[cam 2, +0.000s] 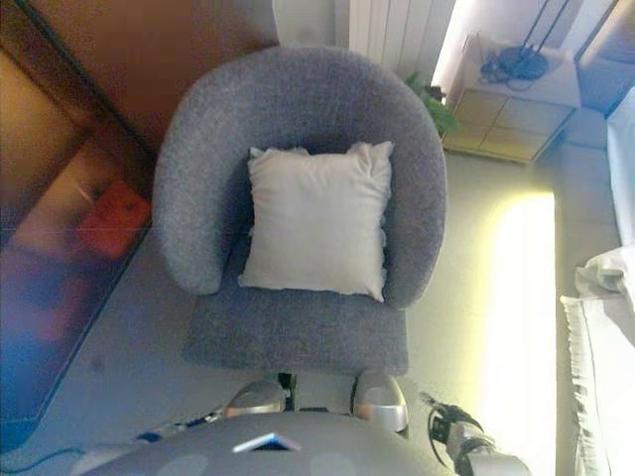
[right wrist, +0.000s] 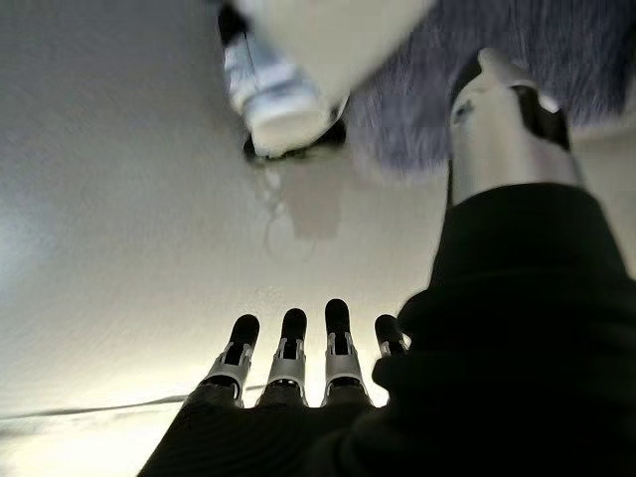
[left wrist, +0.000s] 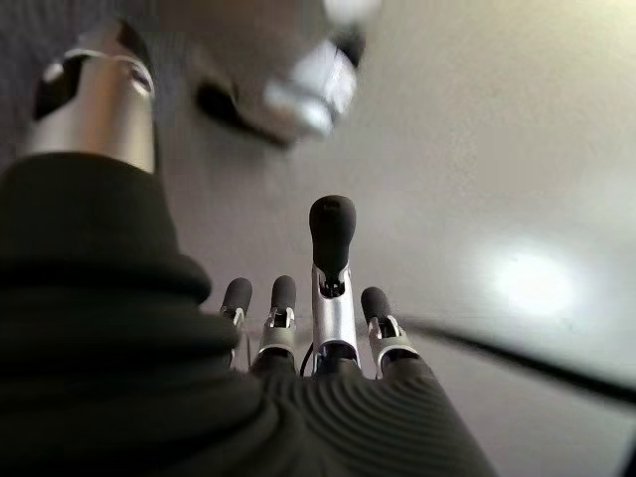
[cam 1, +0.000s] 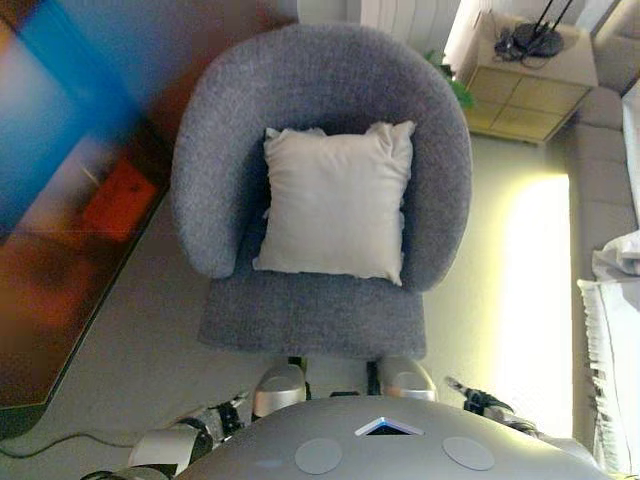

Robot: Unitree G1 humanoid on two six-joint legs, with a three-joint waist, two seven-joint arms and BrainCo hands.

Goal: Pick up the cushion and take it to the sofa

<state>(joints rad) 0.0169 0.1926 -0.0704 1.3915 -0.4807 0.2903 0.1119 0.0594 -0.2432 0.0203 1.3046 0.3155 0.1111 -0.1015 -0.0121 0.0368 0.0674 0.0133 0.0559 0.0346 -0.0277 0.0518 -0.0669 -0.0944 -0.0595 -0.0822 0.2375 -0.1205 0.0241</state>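
Note:
A white square cushion (cam 1: 335, 200) leans upright against the backrest of a round grey armchair (cam 1: 215, 170), straight ahead of me. The grey sofa (cam 1: 600, 190) runs along the right edge, with a white fringed throw (cam 1: 612, 330) on it. My left hand (left wrist: 333, 298) hangs low at my side, fingers straight and empty, with only floor past them. My right hand (right wrist: 288, 363) also hangs low, fingers straight and empty, and it shows at the bottom right of the right eye view (cam 2: 451, 431). Both hands are well short of the cushion.
A low dark glossy cabinet (cam 1: 60, 250) stands along the left. A pale side table (cam 1: 520, 95) with a black lamp base stands behind the armchair on the right, beside a small green plant (cam 1: 452, 85). A strip of floor (cam 1: 520, 280) lies between armchair and sofa.

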